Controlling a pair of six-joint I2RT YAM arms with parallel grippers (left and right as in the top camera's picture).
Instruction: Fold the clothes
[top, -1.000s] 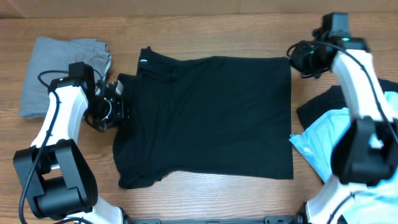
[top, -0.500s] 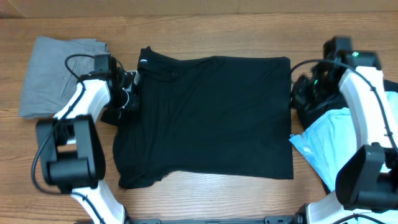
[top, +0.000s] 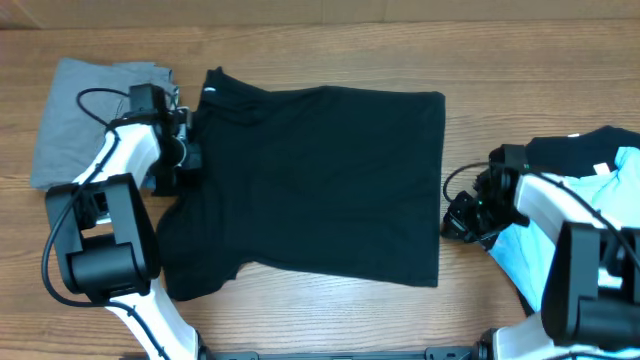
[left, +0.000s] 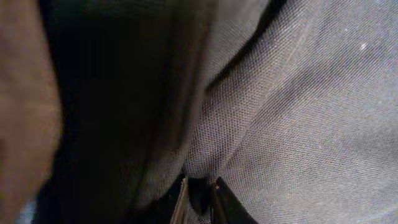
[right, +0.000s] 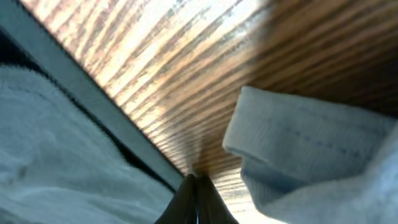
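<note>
A black T-shirt (top: 320, 180) is spread flat, its left edge clamped by the left gripper (left: 199, 194); just right of it, the right gripper (right: 198, 186) is closed tight.

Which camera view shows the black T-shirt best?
The overhead view: the whole black T-shirt lies spread out there. The left wrist view shows only close-up fabric, probably its sleeve; the right wrist view does not clearly show it.

Both arms are glossy white links joined by chunky black joint housings. The left arm (top: 128, 152), at the frame's left, carries a thin black cable (top: 95, 97) looping above it; the left hand (top: 185, 152) is black (so is the right hand (top: 462, 222)). Beside the right arm (top: 545, 200) another cable (top: 455, 178) curls.
</note>
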